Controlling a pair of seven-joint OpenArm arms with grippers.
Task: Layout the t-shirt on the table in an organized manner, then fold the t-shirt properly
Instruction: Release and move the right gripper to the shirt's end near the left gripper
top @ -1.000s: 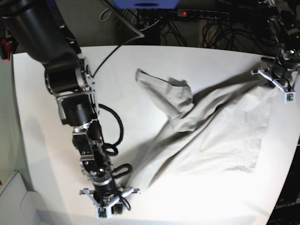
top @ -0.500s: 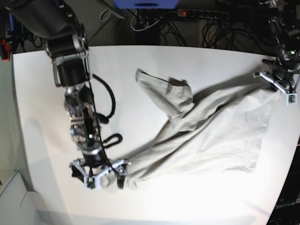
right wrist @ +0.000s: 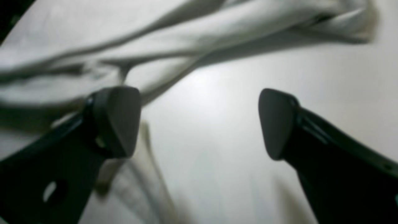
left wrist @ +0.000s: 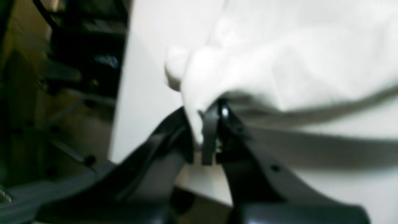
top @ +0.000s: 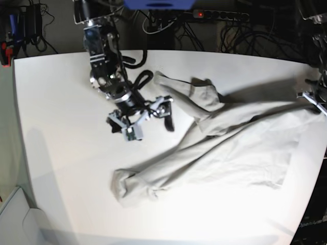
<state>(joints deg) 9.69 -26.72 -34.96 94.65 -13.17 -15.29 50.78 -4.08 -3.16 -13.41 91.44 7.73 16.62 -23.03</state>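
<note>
Setup's kinda messy behind the desk. Just past its far edge there's a black power strip (top: pixel 220 16) with a red switch lit up, lying in a big tangle of black cables (top: pixel 245 38) that spreads off to the right of the strip. Left of the strip, a blue object (top: pixel 159 4) pokes in at the top; can't tell what it is. Way off to the left of the strip, more dark gear and wires (top: pixel 23 23) with a bit of red. The floor back there is dark grey. Bright overhead light, lots of glare. A pale bin or box corner (top: pixel 15 219) sits in the near left corner.
</note>
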